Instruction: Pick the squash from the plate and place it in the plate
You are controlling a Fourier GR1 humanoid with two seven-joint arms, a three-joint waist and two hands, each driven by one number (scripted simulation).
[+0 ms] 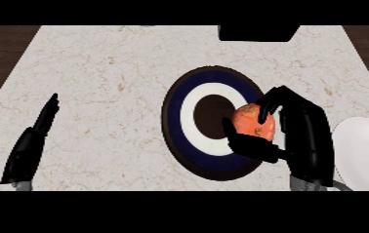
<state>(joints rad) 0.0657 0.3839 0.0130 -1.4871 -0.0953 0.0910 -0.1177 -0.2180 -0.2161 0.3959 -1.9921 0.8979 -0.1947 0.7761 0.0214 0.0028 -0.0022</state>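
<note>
Sitting over the right side of the round dark plate (pixel 189 86) with blue and white rings, the orange squash (pixel 254 121) is held by the right robot hand (pixel 302 129), whose black fingers curl around it and hide part of it. A white plate (pixel 353 149) is cut off at the right edge. The left robot hand (pixel 32 139) rests with straight fingers on the speckled stone bench (pixel 101 71), which has lots of bare room.
</note>
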